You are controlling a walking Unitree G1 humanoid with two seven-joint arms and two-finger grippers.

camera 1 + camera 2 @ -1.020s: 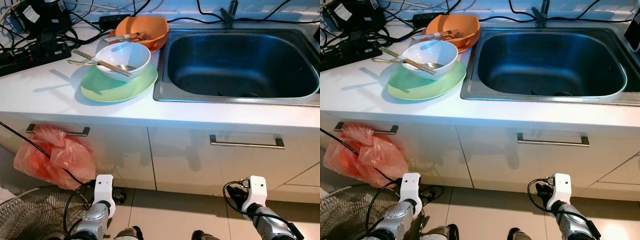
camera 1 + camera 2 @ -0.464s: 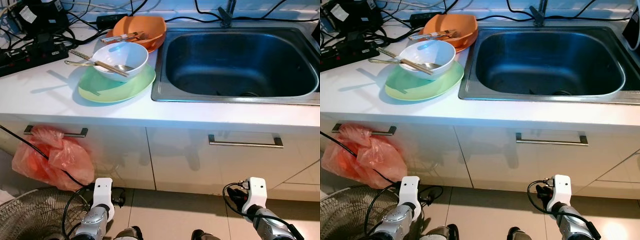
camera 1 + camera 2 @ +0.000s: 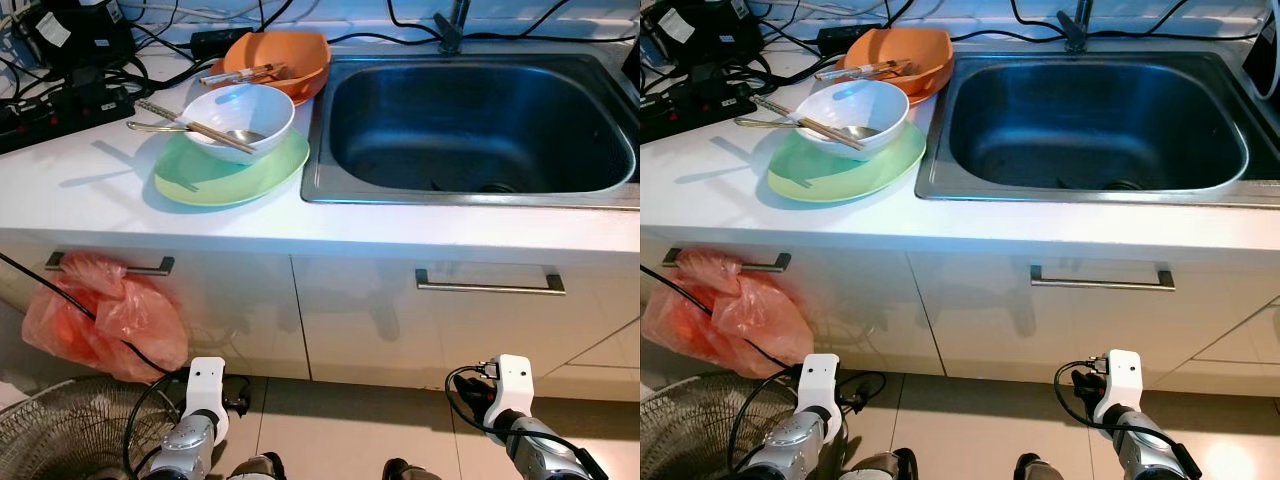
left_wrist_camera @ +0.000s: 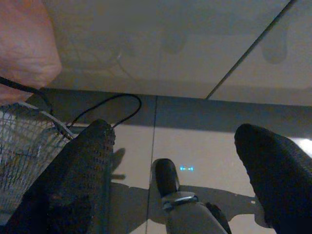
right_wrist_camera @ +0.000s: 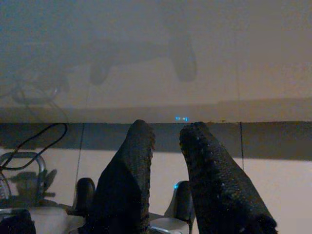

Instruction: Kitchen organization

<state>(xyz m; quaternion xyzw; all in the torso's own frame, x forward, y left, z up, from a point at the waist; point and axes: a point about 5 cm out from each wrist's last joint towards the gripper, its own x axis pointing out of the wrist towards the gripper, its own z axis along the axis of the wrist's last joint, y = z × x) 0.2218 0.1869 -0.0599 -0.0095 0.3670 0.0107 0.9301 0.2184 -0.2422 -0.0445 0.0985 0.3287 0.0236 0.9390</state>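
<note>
A white bowl (image 3: 240, 115) with chopsticks (image 3: 195, 123) and a spoon across it sits on a green plate (image 3: 225, 170) on the white counter. Behind it an orange bowl (image 3: 285, 55) holds more utensils (image 3: 245, 72). To the right the steel sink (image 3: 470, 190) holds no dishes. Both arms hang low in front of the cabinets, the left arm (image 3: 205, 385) and the right arm (image 3: 512, 380). In the left wrist view my left gripper (image 4: 173, 131) is open above the floor tiles. My right gripper (image 5: 167, 129) has its fingers close together, holding nothing.
Power strips and tangled cables (image 3: 70, 95) crowd the counter's back left. An orange plastic bag (image 3: 100, 320) hangs from the left drawer handle (image 3: 110, 265). A wire mesh basket stands on the floor at the lower left. The tap (image 3: 450, 25) stands behind the sink.
The whole picture has drifted a little, so the camera moved. The dishes stay where they were and both arms still hang low.
</note>
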